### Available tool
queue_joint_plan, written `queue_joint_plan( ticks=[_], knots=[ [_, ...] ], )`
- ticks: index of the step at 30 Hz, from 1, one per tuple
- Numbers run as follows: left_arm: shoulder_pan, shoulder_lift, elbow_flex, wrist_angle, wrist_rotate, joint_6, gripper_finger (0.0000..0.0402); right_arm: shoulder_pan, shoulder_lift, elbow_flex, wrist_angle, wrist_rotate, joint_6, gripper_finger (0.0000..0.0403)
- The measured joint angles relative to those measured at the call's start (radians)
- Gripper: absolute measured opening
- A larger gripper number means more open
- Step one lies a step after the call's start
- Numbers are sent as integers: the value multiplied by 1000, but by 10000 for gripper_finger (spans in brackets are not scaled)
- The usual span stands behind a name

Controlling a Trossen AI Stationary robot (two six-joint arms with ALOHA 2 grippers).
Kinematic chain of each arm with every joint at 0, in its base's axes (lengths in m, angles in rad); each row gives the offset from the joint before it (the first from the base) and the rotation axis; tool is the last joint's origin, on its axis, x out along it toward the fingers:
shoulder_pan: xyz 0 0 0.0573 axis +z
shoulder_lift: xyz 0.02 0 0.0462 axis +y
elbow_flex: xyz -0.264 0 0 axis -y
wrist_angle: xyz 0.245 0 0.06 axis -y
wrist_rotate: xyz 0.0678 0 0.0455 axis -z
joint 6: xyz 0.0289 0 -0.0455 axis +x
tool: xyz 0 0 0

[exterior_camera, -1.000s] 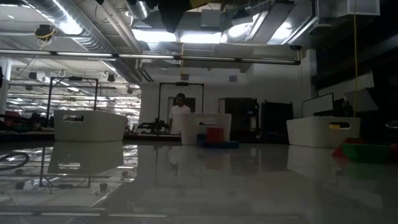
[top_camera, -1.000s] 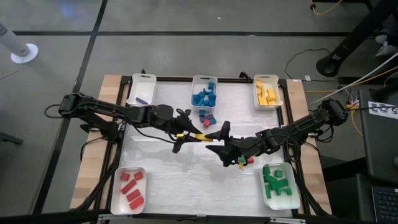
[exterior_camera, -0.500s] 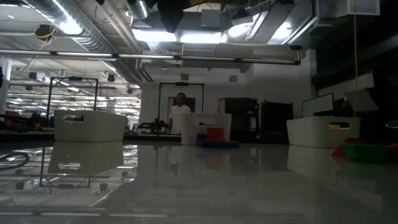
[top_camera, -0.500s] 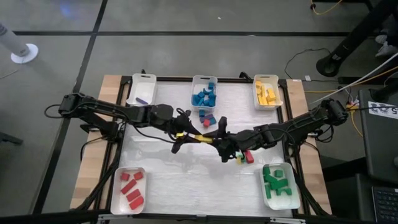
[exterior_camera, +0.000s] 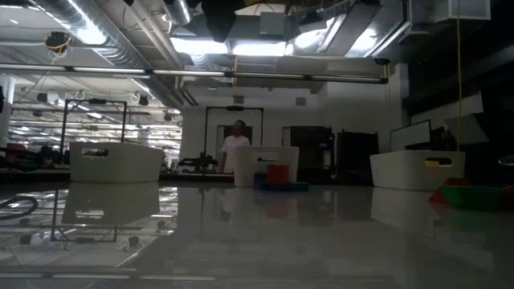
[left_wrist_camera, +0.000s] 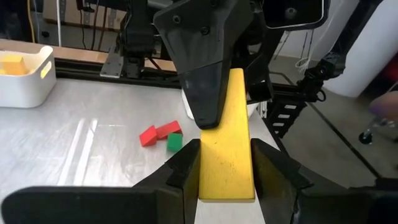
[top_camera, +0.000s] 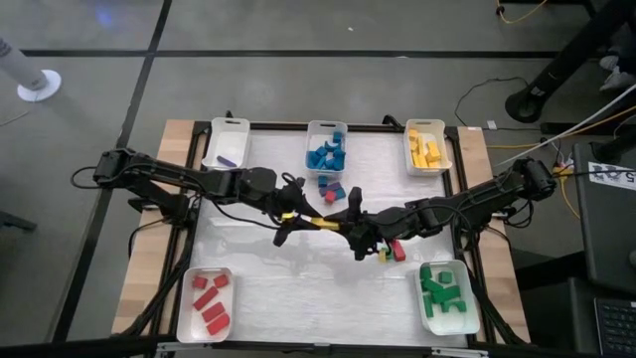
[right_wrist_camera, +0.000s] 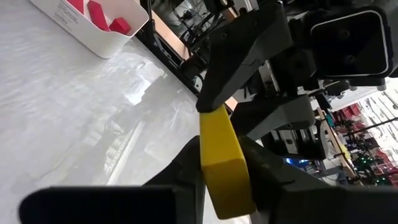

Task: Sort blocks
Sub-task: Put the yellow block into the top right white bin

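Observation:
Above the middle of the table a yellow bar block (top_camera: 321, 221) hangs between both grippers. My left gripper (top_camera: 302, 215) is shut on its left end and my right gripper (top_camera: 345, 223) on its right end. The left wrist view shows the bar (left_wrist_camera: 227, 137) running away between my own fingers, toward the right gripper's dark fingers. In the right wrist view the bar (right_wrist_camera: 219, 146) runs the other way. Loose red, green and yellow blocks (top_camera: 390, 251) lie on the table under the right arm. A blue and a red block (top_camera: 333, 189) lie near the blue tray. My left gripper pinches the bar's two long sides at its left end (left_wrist_camera: 211, 171) between its two fingers (left_wrist_camera: 184, 167). The fingers come about level from the table's left and lie along the bar, which is clear of the table. My right gripper pinches the bar's opposite end (right_wrist_camera: 214, 163) between its two fingers (right_wrist_camera: 186, 163). It comes from the table's right, slanting slightly down, along the bar. The bar bridges the two grippers in the air.
White trays stand around the edges: purple block (top_camera: 227, 144) far left, blue (top_camera: 327, 149) far middle, yellow (top_camera: 427, 147) far right, red (top_camera: 207, 303) near left, green (top_camera: 446, 296) near right. A person (exterior_camera: 235, 144) stands in the room beyond.
My right gripper, open wide beside the bar's free end a second ago, has closed in on that end and shut on it. My left gripper has kept its hold, and the bar has stayed where it was.

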Motion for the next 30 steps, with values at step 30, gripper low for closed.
queue_joint_plan(
  ticks=[30],
  knots=[
    [78,0,0,-23,-112,-61,190,-1,-2,0,-83,165,44,77]
  ],
)
